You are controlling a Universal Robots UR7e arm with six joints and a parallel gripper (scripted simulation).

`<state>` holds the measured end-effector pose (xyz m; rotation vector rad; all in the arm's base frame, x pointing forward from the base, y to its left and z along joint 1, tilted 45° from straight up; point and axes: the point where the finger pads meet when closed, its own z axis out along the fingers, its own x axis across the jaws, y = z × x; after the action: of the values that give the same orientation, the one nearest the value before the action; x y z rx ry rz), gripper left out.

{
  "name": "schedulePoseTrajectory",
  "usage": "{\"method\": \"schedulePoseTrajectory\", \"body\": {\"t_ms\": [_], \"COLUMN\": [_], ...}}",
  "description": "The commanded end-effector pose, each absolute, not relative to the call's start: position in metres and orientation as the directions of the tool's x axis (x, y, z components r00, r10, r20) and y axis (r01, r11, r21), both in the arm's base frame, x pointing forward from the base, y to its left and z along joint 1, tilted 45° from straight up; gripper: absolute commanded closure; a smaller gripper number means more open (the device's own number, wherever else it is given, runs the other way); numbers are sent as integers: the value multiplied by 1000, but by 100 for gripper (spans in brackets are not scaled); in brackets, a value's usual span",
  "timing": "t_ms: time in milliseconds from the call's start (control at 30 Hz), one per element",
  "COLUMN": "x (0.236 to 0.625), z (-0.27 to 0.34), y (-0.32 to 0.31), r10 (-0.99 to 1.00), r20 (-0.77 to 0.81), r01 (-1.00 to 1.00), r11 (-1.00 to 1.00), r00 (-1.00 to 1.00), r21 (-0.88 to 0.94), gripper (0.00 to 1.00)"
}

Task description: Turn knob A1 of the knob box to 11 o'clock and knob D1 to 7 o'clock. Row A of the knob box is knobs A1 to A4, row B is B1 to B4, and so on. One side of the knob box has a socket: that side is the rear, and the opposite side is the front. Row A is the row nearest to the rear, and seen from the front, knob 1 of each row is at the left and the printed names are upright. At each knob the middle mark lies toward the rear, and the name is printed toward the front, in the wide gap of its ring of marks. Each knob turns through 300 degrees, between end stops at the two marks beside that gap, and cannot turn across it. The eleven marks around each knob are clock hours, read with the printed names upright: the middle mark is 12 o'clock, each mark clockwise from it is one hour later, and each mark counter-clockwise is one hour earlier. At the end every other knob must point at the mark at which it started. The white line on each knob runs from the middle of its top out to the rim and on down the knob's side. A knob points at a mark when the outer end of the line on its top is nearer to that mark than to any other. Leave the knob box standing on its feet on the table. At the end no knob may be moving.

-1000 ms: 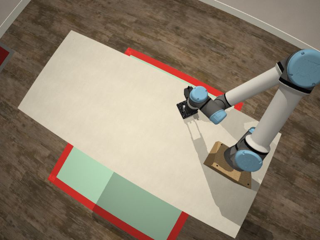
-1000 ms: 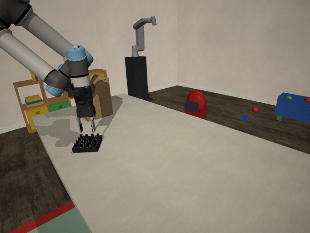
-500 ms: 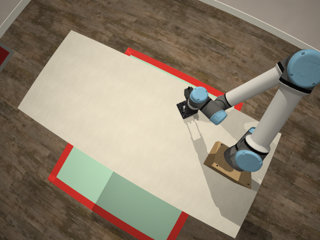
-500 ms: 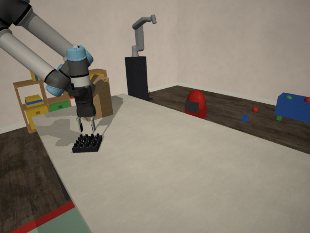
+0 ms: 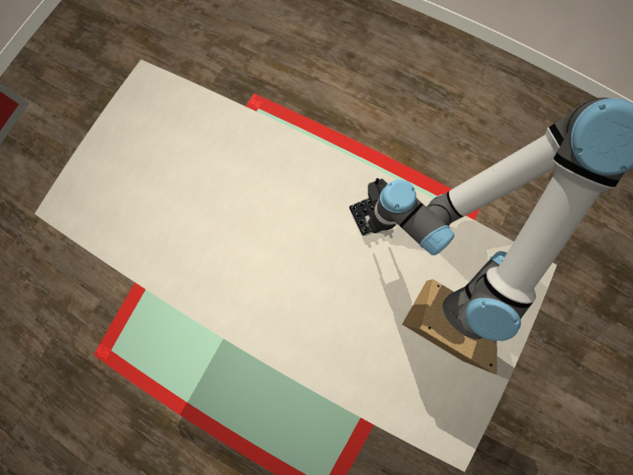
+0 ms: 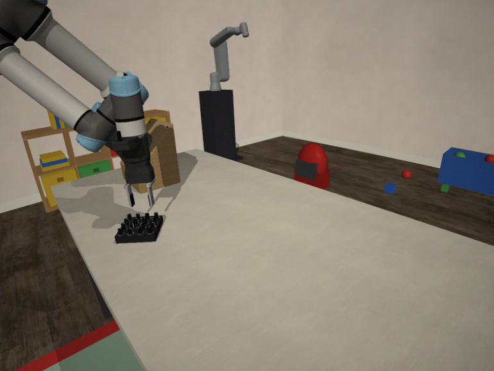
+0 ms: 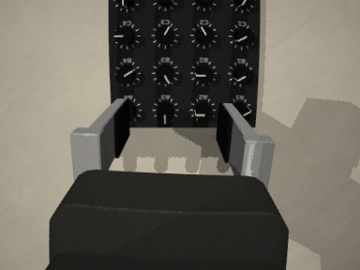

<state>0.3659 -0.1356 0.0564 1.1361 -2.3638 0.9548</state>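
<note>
Knob box [image 5: 362,216] [image 6: 135,239] [image 7: 184,94] below wide, empty gripper [image 5: 369,217] [image 6: 141,205] [image 7: 173,119]; likely lining up A1.
Knob A1 [image 7: 240,113] partly behind one finger, knob D1 [image 7: 241,3] farther beyond the fingers; best to centre over A1, narrow first to spare neighbours, descend straight, pinch, twist. Count: one box, sixteen knobs, two fingers.

my gripper [image 5: 376,219] [image 6: 139,205] [image 7: 173,119] pointing down at the end of my bent arm [image 5: 503,176] [image 6: 43,87], two pale fingers parallel and spread wide, dark pads [image 7: 123,128] facing each other, nothing between them, wrist [image 5: 399,209] [image 6: 128,105] upright above, fingertips level with each other
</note>
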Motion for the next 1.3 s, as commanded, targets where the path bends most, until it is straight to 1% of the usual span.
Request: {"method": "schedulePoseTrajectory", "body": {"t_ms": [0, 300, 1267], "x": [357, 346, 343], "z": [52, 46, 45], "y": [-131, -125, -123], "r10": [-551, -551, -551], "r20": [560, 560, 560], "r01": [-786, -786, -786], "r11": [451, 451, 451], "r00": [-618, -618, -618], "r21": [-423, -423, -423], "gripper": [0, 0, 0]}}
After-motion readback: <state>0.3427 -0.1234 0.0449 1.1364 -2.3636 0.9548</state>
